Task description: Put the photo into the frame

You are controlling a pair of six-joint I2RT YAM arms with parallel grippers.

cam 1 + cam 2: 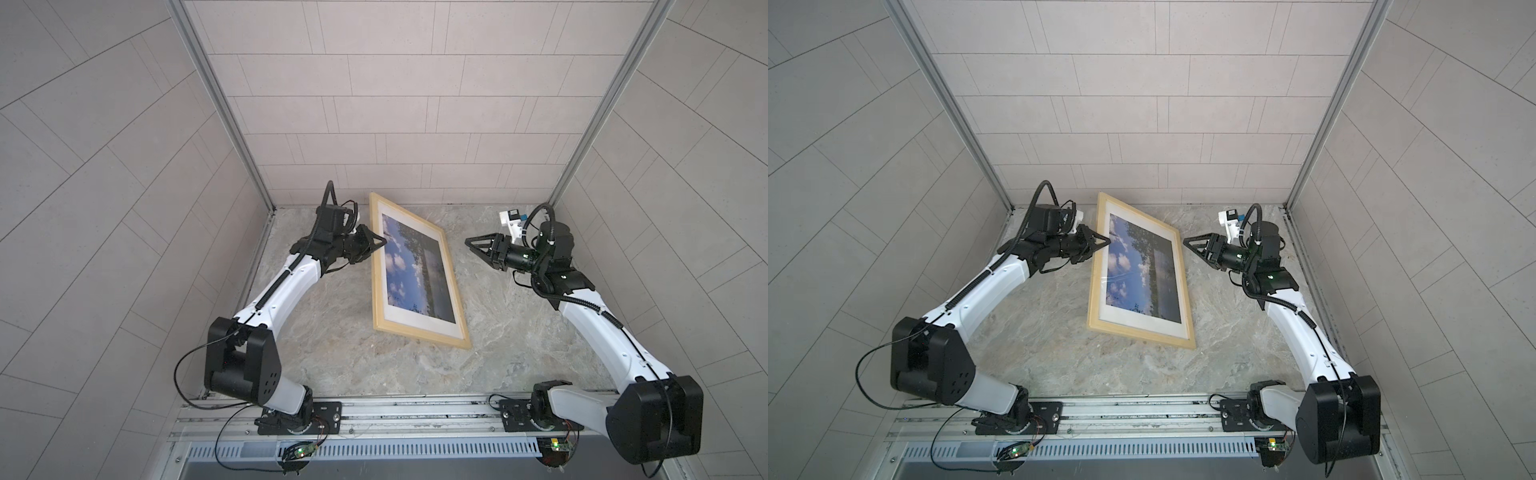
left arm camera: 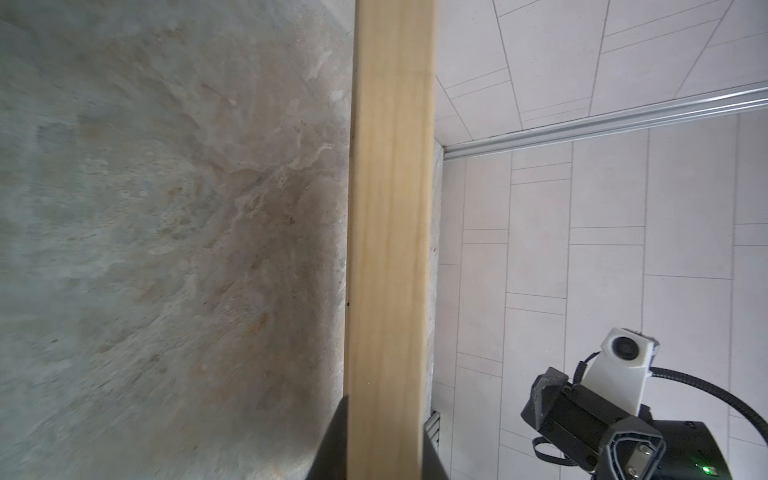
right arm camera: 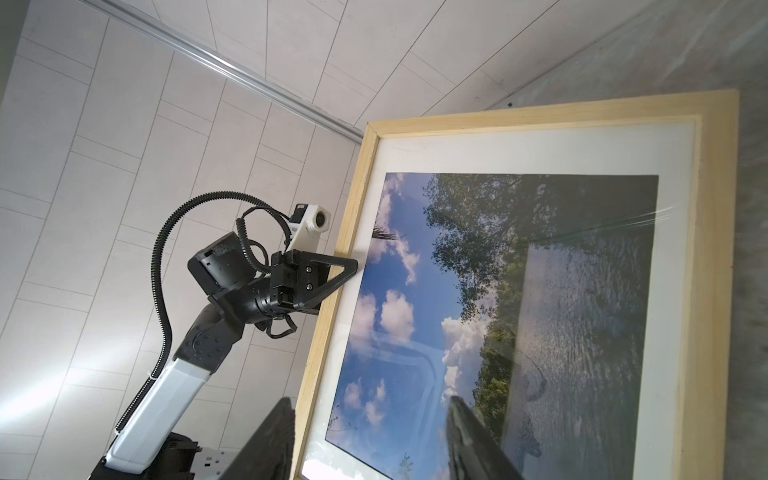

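Left pincer holds the frame tilted on the desk, the photo already inside it
The left pincer is closed on the frame's left long bar, which is raised, while the right long bar lies low at the desk; frame and photo sit mid-desk, their far end near the back edge. The right pincer hangs to the right of the frame, apart from it, jaws parted and holding nothing

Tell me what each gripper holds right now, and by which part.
The left gripper clamps the frame by the long bar nearest it; the right gripper is open, holding nothing.
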